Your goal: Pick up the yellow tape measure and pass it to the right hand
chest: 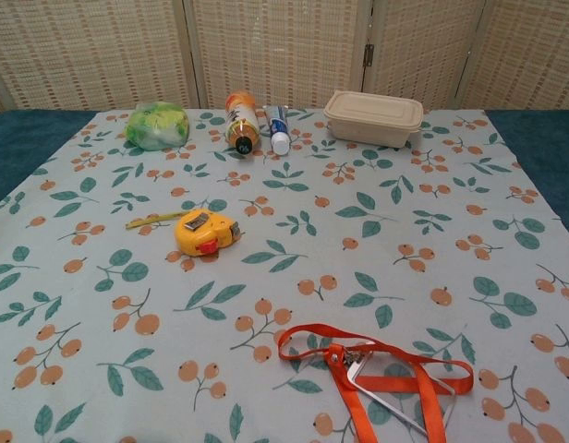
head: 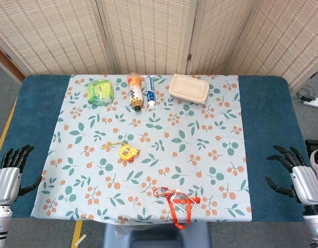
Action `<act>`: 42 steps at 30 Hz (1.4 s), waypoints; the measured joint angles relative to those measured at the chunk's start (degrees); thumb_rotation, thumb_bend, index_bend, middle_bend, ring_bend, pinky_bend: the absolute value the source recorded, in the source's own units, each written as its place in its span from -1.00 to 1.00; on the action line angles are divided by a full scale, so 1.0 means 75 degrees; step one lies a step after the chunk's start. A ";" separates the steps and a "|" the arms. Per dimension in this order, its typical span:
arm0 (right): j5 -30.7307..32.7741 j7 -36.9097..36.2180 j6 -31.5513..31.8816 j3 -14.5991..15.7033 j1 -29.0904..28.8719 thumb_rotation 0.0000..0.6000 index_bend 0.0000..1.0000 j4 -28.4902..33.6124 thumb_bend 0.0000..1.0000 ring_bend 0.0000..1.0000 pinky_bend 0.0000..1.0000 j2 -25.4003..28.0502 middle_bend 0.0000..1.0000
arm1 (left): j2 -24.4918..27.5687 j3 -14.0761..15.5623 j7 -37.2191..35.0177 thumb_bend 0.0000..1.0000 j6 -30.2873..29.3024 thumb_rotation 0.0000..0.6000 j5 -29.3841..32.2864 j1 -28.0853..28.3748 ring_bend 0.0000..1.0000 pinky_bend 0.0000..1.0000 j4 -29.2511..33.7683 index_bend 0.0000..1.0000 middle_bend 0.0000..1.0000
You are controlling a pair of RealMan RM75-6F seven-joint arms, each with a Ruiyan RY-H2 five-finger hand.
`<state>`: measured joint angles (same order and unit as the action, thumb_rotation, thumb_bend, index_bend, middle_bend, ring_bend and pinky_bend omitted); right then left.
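Head view is showing both hands parked at the near table edge, nothing started. Left hand (head: 8,178) is sitting at the near left corner, fingers spread and released, gripping nothing. Right hand (head: 298,178) is sitting at the near right corner, fingers likewise apart and empty. Neither is showing in the chest view. The tape (head: 126,152) is lying on the floral cloth (head: 210,155), left of centre, well apart from both hands but nearer the left one; chest view is giving it clearer (chest: 206,232), yellow body on its side with a short bit of blade (chest: 153,220) sticking out to the left. Along the far edge a green bag (head: 100,92), a bottle (head: 134,91), a tube (head: 150,91) and a lidded box (head: 189,88) are sitting in a row, well away from the tape. An orange lanyard (chest: 377,369) is lying near the front edge, right of the tape, not touching it. Judging progress: zero. Everything is left to do: reach with the left hand, close on the tape, lift, carry it across, hand it over. Path from the left hand to the tape is looking unobstructed.
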<state>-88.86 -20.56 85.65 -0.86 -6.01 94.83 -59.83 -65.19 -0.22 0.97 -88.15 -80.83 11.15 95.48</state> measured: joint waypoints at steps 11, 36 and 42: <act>-0.0077 -0.0021 -0.0042 -0.0080 -0.0025 1.00 -0.31 0.0121 -0.33 -0.67 -1.00 0.0128 -0.66 | -0.0117 -0.0120 0.0083 -0.33 0.0033 1.00 -0.0163 -0.0165 -0.72 -1.00 0.0053 -0.68 -0.73; 0.0020 -0.0020 -0.0205 -0.0273 -0.0100 1.00 -0.31 0.0366 -0.33 -0.69 -1.00 0.0378 -0.66 | -0.1002 -0.0991 0.0239 -0.34 0.3013 1.00 -0.1014 0.2534 -0.77 -1.00 -0.1123 -0.74 -0.73; 0.0079 -0.0092 -0.0195 -0.0271 -0.0043 1.00 -0.31 0.0335 -0.33 -0.69 -1.00 0.0400 -0.66 | -0.1728 -0.0955 0.0262 -0.34 0.4148 1.00 -0.1228 0.3478 -0.81 -1.00 -0.1973 -0.79 -0.78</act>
<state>-88.26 -21.25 84.18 -2.90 -6.33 97.34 -56.83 -78.14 -7.38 2.93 -57.04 -90.04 37.24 80.69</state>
